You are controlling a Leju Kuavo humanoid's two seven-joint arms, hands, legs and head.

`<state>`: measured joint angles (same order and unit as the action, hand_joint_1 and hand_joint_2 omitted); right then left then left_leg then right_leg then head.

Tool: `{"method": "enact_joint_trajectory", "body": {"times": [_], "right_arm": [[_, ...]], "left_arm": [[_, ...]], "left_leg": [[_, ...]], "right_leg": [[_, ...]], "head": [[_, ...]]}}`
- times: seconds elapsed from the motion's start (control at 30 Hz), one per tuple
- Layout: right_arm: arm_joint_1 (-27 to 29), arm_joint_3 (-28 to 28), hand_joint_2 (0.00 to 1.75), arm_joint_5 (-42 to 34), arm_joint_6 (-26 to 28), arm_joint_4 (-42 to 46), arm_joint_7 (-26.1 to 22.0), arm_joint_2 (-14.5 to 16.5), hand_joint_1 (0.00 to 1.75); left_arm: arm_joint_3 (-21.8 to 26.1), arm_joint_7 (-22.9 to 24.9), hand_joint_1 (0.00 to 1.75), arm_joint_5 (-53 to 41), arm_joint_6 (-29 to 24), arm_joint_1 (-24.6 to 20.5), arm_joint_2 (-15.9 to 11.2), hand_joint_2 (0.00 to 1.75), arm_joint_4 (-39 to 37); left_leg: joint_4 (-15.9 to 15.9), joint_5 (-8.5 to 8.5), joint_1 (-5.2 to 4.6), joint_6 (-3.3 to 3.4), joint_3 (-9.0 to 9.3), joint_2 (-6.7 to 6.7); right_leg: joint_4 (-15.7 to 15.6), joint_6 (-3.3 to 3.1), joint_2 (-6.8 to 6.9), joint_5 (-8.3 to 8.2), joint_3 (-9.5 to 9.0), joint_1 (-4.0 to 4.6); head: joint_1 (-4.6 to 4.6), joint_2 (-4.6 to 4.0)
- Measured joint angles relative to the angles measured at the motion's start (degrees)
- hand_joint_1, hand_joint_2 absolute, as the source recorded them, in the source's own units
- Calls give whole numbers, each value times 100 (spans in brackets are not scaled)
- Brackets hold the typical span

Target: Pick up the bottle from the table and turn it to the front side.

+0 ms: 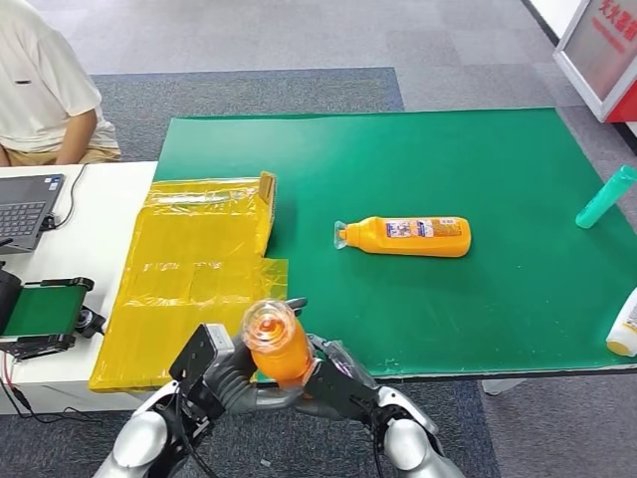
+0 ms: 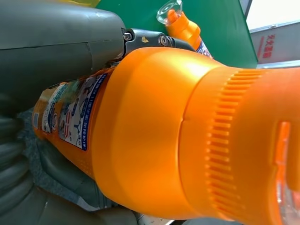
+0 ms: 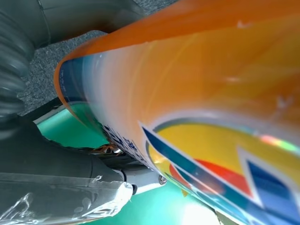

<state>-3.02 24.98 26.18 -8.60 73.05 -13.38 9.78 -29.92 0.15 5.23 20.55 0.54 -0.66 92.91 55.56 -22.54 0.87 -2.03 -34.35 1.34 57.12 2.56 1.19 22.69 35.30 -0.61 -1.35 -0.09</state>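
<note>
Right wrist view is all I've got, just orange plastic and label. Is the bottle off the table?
Observer: Yes. The held bottle is up at the mat's near edge, cap toward the head camera.
Operator: One hand or two?
Observer: Two. The left hand and the right hand hold it from either side.
Operator: Anything else on the mat?
Observer: A second orange bottle lies on its side on the green mat.
</note>
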Motion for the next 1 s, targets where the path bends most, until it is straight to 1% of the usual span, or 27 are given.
{"method": "enact_joint_trajectory", "body": {"times": [0.37, 0.5, 0.53, 0.63, 0.67, 0.7, 0.8, 0.83, 0.9, 1.0], "right_arm": [[23, -72, 175, 3, 128, -3, -140, -3, 175], [28, -92, 175, 42, 230, 109, -254, -2, 175], [13, -99, 175, 37, 225, 248, -185, 1, 175], [-66, -102, 175, -11, 70, 850, 328, 15, 175], [-76, -102, 175, -10, 48, 1026, 432, 19, 175], [-74, -105, 175, -5, 50, 1176, 474, 21, 140], [-37, -146, 175, -9, 89, 1524, 480, 20, 9], [-22, -178, 175, -19, 117, 1619, 480, 20, 0], [-1, -279, 175, -59, 208, 1816, 483, 23, 0], [4, -512, 175, -133, 321, 2163, 531, 45, 0]], "left_arm": [[30, -49, 175, 202, -247, 100, -2, 175, 75], [17, -171, 175, -3, -320, 99, 12, 175, 156], [15, -164, 175, -92, -346, 74, 23, 175, 236], [51, -71, 175, -244, -408, -24, 59, 175, 526], [67, -84, 175, -309, -429, -39, 71, 175, 605], [78, -128, 175, -421, -472, -44, 84, 175, 679], [80, -327, 175, -957, -705, -44, 151, 175, 863], [91, -380, 175, -1146, -796, -38, 190, 175, 911], [186, -437, 175, -1549, -1010, -15, 313, 175, 984], [567, -387, 175, -2367, -1358, 7, 530, 175, 1025]], "left_leg": [[0, 0, 0, 0, 0, 0], [0, 2, 0, 1, -4, 0], [0, 3, 0, 2, -7, 0], [0, 5, 0, 3, -6, -1], [0, 6, 0, 4, -5, -1], [0, 7, 0, 5, -5, -2], [0, 7, 0, 6, -6, -2], [0, 7, 0, 6, -6, -2], [0, 5, -1, 6, -6, -2], [0, 6, -1, 4, -6, -2]], "right_leg": [[0, 0, 0, 0, 0, 0], [0, 1, 0, -2, 2, 0], [0, 2, 1, -3, 3, 0], [1, 3, 2, -5, 0, 0], [1, 3, 3, -4, -1, 0], [1, 3, 4, -4, -2, 0], [1, 3, 5, -4, -1, 0], [1, 4, 5, -4, -1, 0], [0, 4, 4, -4, 1, -1], [0, 3, 3, -5, 8, -2]], "head": [[1, 0], [0, 0], [0, -1], [1, 0], [1, 1], [1, 1], [2, 1], [1, 1], [0, 1], [0, 1]]}}
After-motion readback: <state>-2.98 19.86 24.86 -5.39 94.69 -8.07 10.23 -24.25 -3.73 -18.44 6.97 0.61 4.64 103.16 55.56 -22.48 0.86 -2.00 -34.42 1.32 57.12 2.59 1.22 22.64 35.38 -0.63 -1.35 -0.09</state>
